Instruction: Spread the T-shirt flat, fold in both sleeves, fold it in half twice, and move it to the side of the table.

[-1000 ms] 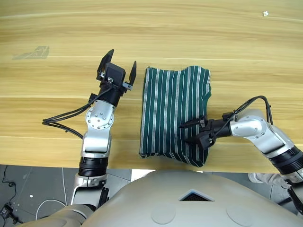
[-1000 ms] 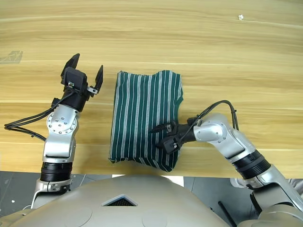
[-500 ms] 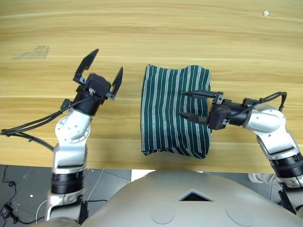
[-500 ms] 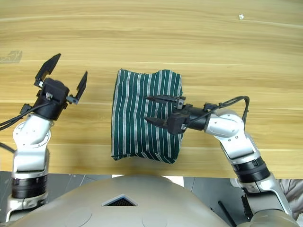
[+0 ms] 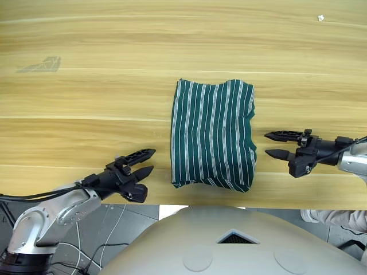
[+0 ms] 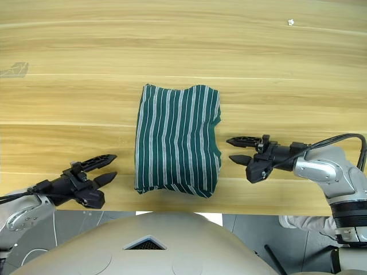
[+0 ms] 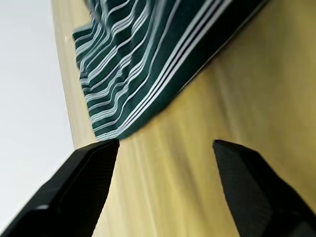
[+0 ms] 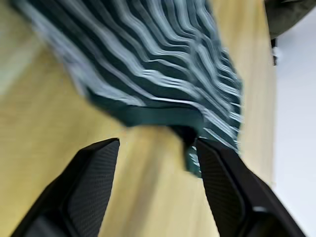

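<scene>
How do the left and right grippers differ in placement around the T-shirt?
The left gripper sits by the T-shirt's near-left corner, at the table edge; right gripper sits farther in, beside its right side. The left gripper points in at a slant; right gripper points in squarely. Both: jaws open, empty.

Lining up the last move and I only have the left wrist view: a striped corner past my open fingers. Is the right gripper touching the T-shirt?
Observer: No. The right gripper is open beside the T-shirt's right edge, apart from the cloth.
Operator: How does the shirt lie overall?
Observer: Folded into a compact rectangle, straight ahead near the table's front edge.
Operator: Anything else on the table?
Observer: A small white scrap at the far right.
</scene>
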